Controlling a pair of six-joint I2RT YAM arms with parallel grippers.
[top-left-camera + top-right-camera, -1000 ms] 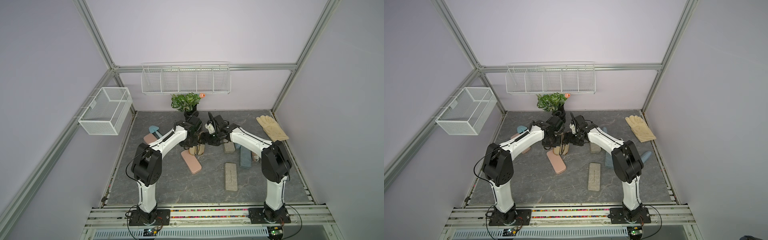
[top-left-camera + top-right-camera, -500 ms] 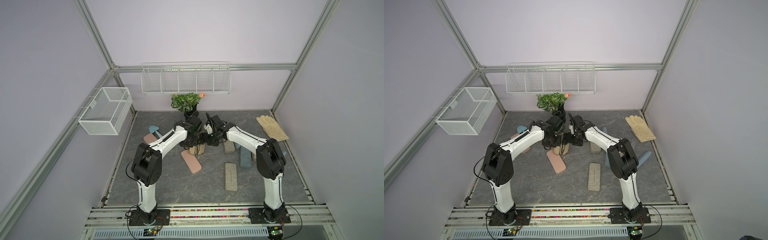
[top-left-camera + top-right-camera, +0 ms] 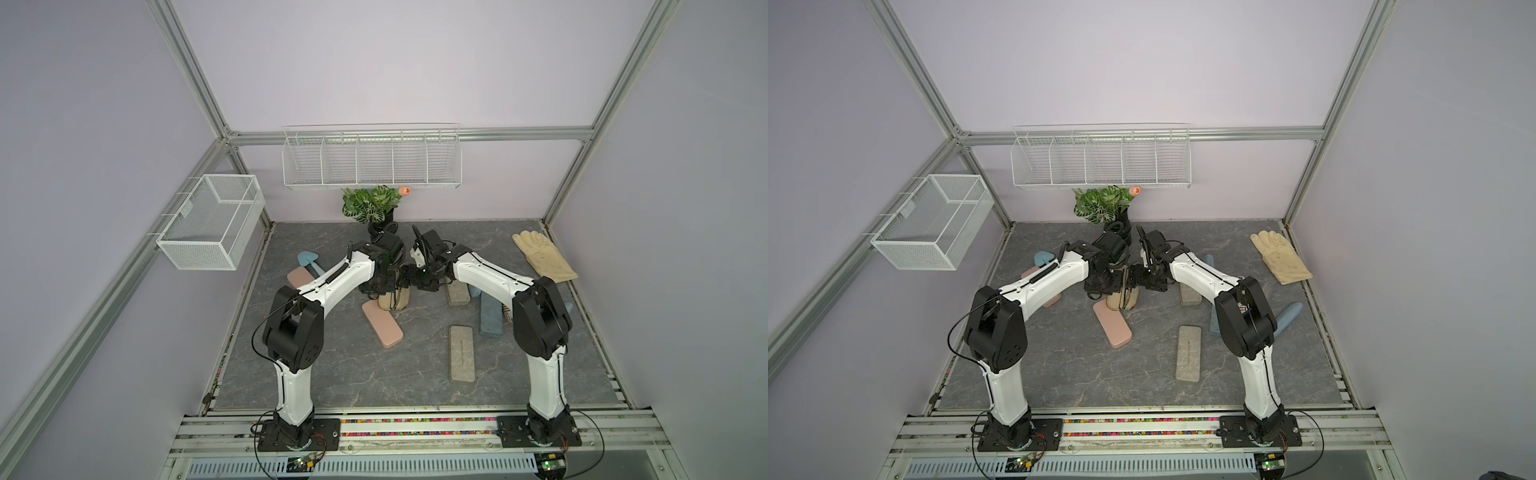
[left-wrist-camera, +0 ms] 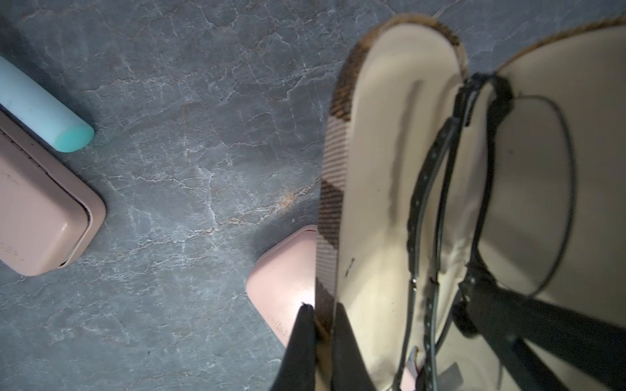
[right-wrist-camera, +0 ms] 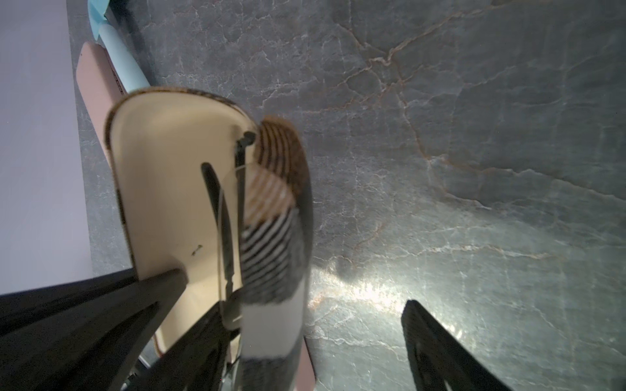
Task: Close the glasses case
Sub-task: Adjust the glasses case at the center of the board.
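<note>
The glasses case [image 3: 395, 298] [image 3: 1123, 297], plaid outside and cream inside, stands open on end at the table's middle. Black-framed glasses [image 4: 481, 176] lie inside it. My left gripper [image 4: 322, 313] [image 3: 384, 286] is shut on the plaid wall of one half [image 4: 333, 162]. My right gripper [image 5: 311, 311] [image 3: 410, 279] is open beside the other half [image 5: 271, 237]. One of its fingers [image 5: 206, 335] reaches between the two halves, and the other finger [image 5: 426, 335] hangs apart over bare table.
A pink case [image 3: 382, 325] lies right under the held case, with another [image 3: 300, 276] and a blue scoop [image 3: 309, 261] to the left. Grey cases [image 3: 461, 353] [image 3: 458, 294], a blue case [image 3: 490, 319], a glove [image 3: 542, 257] and a potted plant [image 3: 371, 207] surround the spot.
The right arm has swung a little leftward, bringing its open gripper closer against the case. The left gripper keeps its hold in the same place.
</note>
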